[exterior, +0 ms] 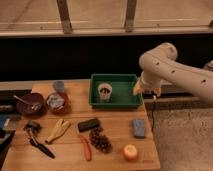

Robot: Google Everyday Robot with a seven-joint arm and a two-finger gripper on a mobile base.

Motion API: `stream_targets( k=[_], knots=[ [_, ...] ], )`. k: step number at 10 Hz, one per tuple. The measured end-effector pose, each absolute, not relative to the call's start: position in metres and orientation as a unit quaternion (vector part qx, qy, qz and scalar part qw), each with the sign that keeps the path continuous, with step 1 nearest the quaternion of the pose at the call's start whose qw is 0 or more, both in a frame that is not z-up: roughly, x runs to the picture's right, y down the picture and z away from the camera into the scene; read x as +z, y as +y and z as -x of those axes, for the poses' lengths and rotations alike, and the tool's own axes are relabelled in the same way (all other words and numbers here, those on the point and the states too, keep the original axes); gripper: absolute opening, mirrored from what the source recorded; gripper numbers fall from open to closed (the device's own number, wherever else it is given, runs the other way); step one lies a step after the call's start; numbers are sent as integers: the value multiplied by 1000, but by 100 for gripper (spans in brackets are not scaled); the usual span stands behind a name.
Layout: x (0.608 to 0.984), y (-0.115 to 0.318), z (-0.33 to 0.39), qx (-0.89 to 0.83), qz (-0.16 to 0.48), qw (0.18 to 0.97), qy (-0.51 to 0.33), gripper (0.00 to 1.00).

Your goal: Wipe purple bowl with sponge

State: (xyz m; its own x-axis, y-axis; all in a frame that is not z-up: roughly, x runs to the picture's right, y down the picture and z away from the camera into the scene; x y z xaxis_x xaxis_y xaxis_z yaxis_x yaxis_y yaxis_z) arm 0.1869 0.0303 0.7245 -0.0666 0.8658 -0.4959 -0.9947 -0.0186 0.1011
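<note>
Hovering beside the green tray (114,104), the tool (142,89) has its jaws apart and empty, the sponge (139,127) lying flat at the right of the bench (116,124) (probably light and squashy, best pinched across its narrow sides), the purple bowl (31,104) far left.

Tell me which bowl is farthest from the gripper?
The dark purple bowl, far left. The reddish bowl is nearer the gripper, which hangs right of the green tray.
</note>
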Motion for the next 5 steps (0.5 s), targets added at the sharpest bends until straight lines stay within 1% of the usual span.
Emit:
stream_targets(
  k=[2, 5],
  knots=[
    [738, 55, -152, 681, 175, 672, 234, 66],
    [749, 89, -151, 682, 197, 652, 269, 66]
  ],
)
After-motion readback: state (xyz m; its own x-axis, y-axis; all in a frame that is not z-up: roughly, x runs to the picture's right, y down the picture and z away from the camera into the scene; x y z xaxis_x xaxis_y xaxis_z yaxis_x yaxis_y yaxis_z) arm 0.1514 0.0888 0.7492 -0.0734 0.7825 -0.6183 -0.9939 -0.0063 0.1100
